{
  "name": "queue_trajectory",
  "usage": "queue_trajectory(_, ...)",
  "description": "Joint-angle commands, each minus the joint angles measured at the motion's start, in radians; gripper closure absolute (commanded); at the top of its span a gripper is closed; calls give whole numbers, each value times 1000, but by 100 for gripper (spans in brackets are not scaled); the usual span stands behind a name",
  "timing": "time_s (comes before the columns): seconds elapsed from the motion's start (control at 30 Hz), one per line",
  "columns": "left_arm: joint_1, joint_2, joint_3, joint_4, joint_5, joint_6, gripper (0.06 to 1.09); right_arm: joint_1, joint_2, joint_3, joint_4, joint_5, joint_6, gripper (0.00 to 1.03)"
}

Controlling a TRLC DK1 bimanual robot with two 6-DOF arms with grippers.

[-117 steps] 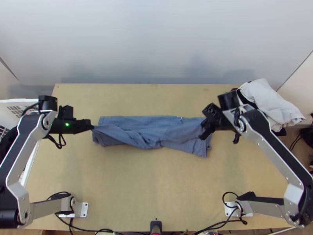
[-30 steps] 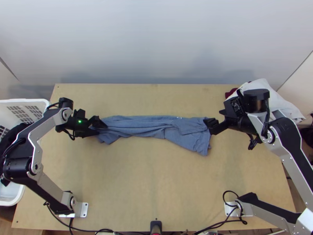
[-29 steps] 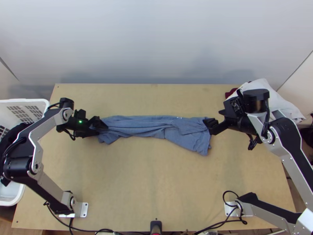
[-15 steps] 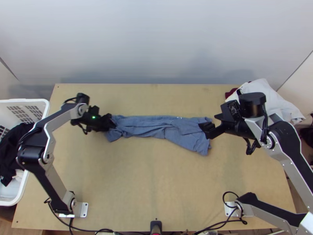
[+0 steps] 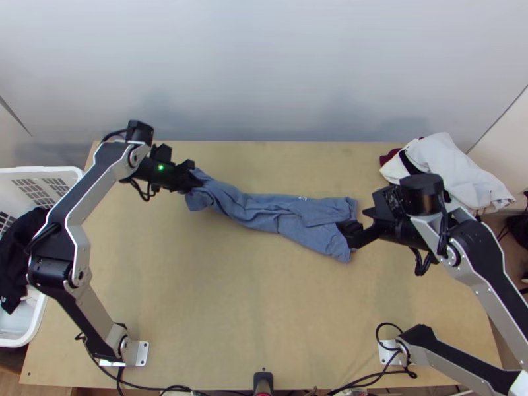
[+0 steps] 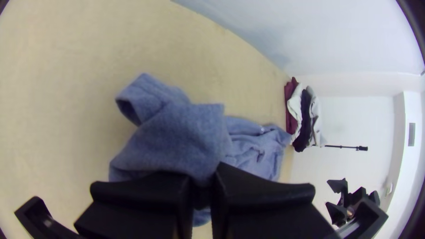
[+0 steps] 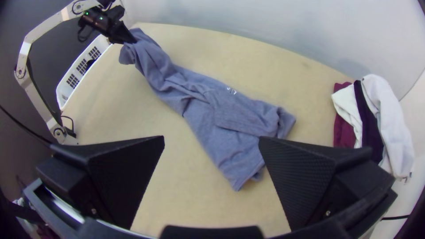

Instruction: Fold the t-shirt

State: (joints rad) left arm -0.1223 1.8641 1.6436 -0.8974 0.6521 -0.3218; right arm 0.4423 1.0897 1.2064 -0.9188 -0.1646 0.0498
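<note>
The left hand [image 5: 192,181] is closed on one end of the t-shirt [image 5: 290,212], and this cloth is bunched between its two fingers. The gripped end looks lifted from the bench [image 5: 251,317], toward its far left part. From there, the t-shirt goes down across the bench in a long, narrow and creased strip. Near its other end it becomes wider, and a flap of cloth lies there on top. A small white mark is on the far side of the strip.

The right hand [image 5: 344,233] is open, with its fingers wide apart, at this wider end; whether it touches the cloth, I cannot tell. Farther out, a pile of clothes [image 5: 439,162], dark red, white, black and light grey, is at the far right corner. At the left side of the bench is a white basket [image 5: 69,173], with dark clothing [image 5: 18,251] inside.
</note>
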Motion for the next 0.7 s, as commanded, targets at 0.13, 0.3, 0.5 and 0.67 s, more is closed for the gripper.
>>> queue_trajectory(0.13,-194,101,329,-199,-94,21,105,-11,-74,-91,40,2,27,4)
queue_trajectory(0.3,-336,225,538,-285,-138,23,105,-30,-111,-139,66,2,50,4)
queue_trajectory(0.5,-501,316,650,-233,-170,20,105,-93,-188,-211,90,2,79,4)
queue_trajectory(0.67,-609,343,650,-80,-186,-45,105,-157,-269,-272,90,0,76,4)
